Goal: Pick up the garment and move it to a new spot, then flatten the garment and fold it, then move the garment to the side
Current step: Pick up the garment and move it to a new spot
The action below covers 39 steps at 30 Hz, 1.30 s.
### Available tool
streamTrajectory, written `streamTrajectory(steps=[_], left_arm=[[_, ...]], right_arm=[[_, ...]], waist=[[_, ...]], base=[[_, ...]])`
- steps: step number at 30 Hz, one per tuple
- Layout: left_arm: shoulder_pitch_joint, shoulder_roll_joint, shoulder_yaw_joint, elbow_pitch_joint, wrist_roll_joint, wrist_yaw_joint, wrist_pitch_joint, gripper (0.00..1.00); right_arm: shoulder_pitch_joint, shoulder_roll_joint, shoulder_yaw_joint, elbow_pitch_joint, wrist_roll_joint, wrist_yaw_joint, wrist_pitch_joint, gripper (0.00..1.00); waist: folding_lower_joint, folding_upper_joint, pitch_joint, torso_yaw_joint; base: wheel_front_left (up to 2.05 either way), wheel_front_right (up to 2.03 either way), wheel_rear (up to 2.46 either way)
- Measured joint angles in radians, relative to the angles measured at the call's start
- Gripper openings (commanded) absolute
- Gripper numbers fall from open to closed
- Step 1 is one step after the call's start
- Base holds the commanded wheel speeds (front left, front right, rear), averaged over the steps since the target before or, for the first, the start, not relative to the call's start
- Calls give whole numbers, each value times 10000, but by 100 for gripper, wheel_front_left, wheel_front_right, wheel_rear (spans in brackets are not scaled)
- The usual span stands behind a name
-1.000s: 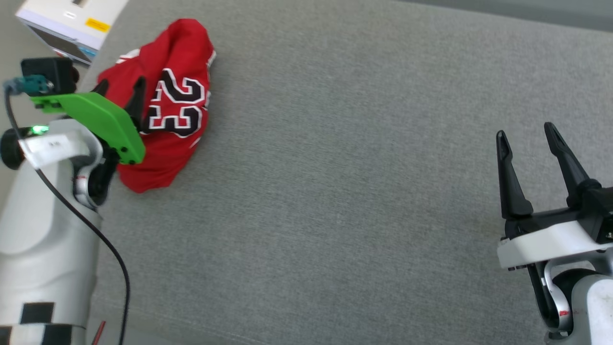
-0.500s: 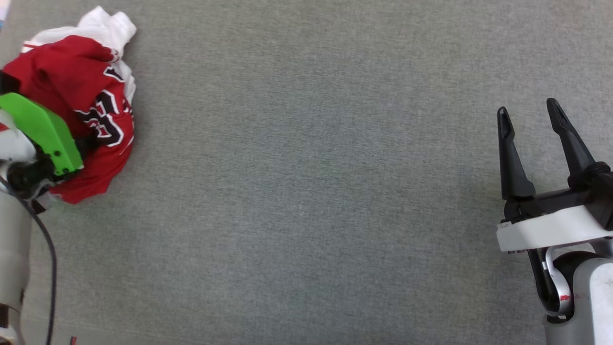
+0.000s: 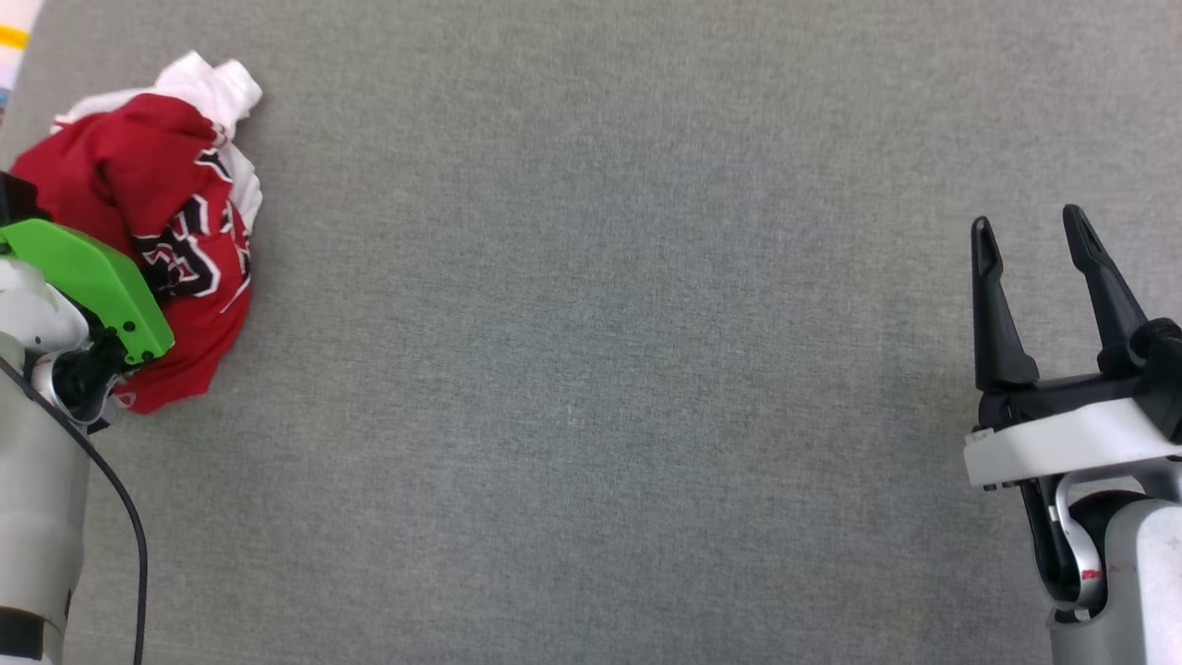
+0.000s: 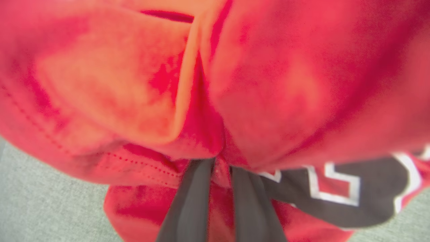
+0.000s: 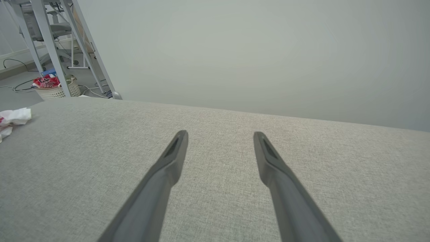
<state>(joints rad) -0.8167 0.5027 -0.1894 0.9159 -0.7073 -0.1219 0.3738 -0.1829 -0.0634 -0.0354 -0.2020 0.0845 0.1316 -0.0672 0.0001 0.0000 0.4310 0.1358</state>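
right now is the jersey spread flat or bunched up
Bunched up: the jersey is a crumpled heap of folds, its number creased, and the left gripper is shut on one fold.

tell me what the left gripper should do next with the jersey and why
Probably lift the jersey and carry it toward the middle of the grey surface. The left gripper has its fingers pinched shut on a red fold, and the jersey sits crumpled at the surface's left edge, with little room there to flatten it. The right gripper stands open, far right.
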Motion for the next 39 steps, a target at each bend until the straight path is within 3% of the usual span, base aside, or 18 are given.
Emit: streamTrajectory(steps=[10, 16, 21, 30, 39], left_arm=[[236, -151, -46, -1170, 767, 307, -3407, 0], [799, -428, -144, -2188, 947, 552, -4132, 0], [1362, -771, -445, -3356, 1001, 662, -4211, 0], [2526, -2048, -1868, -5200, 993, 476, -3434, 0], [2698, -3701, -4577, -5664, 1064, 33, -2387, 0]], right_arm=[[820, 130, -477, 236, 81, 0, -167, 100], [1259, 150, -639, 341, 265, 0, -178, 100], [1596, 153, -807, 311, 265, 0, -161, 100], [2104, 151, -1022, 58, 282, 0, 102, 100], [2284, 146, -1218, -48, 681, 0, 151, 100]], waist=[[0, 0, -1534, 59], [-1, 0, -2450, -114], [-1, 0, -2983, -561], [-2, 0, -3524, -1844], [-1, 1, -3488, -2932]], base=[[0, 0, 0], [0, 0, 0], [0, 0, 0], [0, 0, 0], [0, 0, 0]])
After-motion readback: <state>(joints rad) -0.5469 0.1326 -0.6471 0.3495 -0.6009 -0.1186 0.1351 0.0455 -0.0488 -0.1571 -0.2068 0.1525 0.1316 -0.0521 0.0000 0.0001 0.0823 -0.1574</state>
